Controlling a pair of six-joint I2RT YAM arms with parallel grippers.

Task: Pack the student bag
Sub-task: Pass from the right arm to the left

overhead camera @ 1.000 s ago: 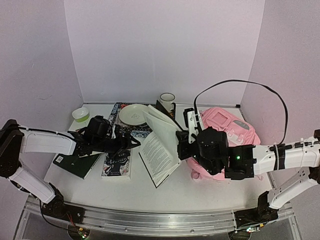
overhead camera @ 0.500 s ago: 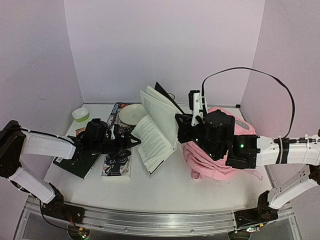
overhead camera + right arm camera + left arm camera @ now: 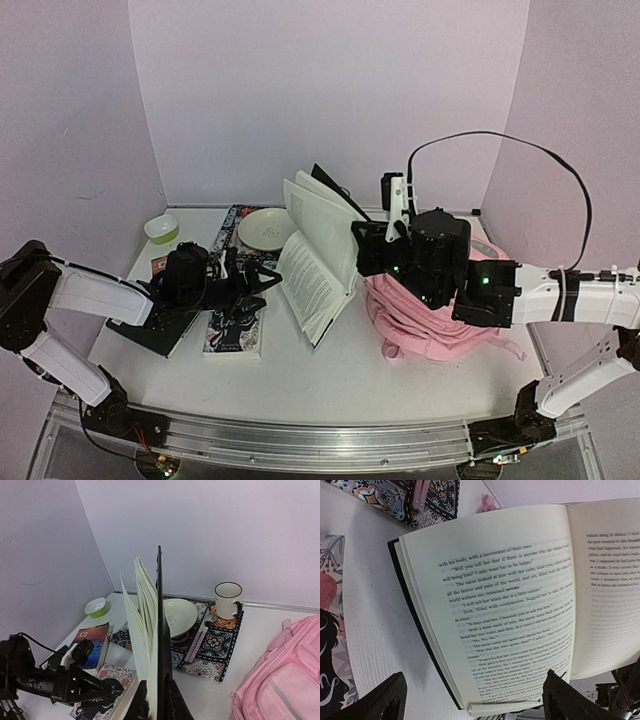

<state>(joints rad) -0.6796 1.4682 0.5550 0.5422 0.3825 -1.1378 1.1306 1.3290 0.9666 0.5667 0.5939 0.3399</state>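
Pink student bag (image 3: pixel 425 325) slumps at the right of the counter (image 3: pixel 350 395), beneath the right arm. Whether it is unzipped or holds anything, I can't tell. The right fingers (image 3: pixel 177 710) pinch the black cover of an open book (image 3: pixel 318 265), holding it upright with its pages fanning, likely ready to swing bagward. The left fingers (image 3: pixel 387 702) are spread wide, facing the pages. The plate (image 3: pixel 180 616) behind looks bare.

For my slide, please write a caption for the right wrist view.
Right gripper holds an open book upright, pink student bag at lower right.
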